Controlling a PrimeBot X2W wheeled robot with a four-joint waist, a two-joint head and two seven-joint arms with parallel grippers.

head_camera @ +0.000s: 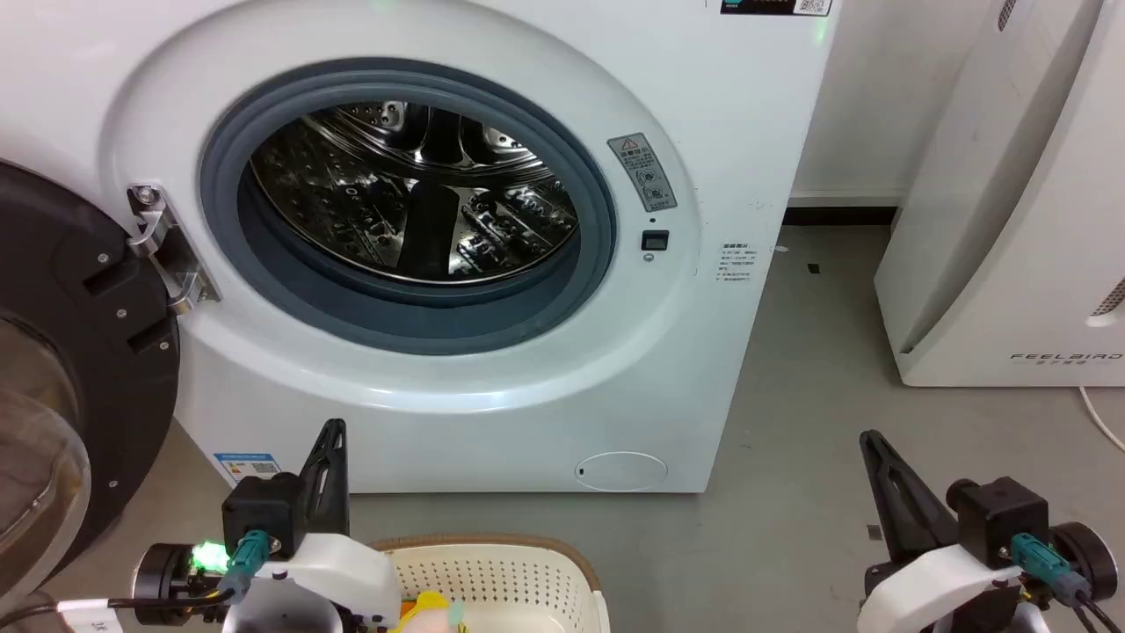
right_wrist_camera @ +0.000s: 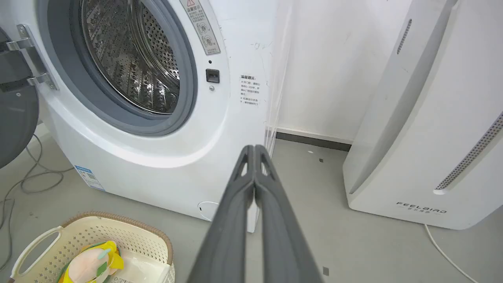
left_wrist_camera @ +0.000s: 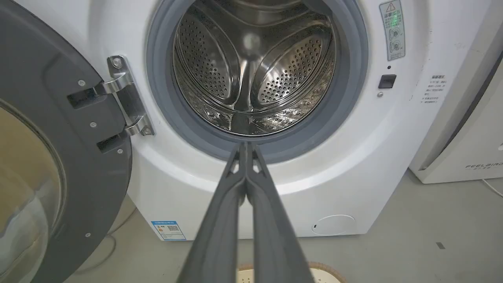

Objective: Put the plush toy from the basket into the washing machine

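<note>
FEELBIRD on white appliance (head_camera: 993, 264)

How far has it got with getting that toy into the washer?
Barely started. Done: the washing machine has its door open, and the drum looks empty. In hand: nothing; the left gripper and right gripper are both shut and empty, facing the machine. Left: the plush toy lies in the basket, so picking it up and loading it both remain.
</note>
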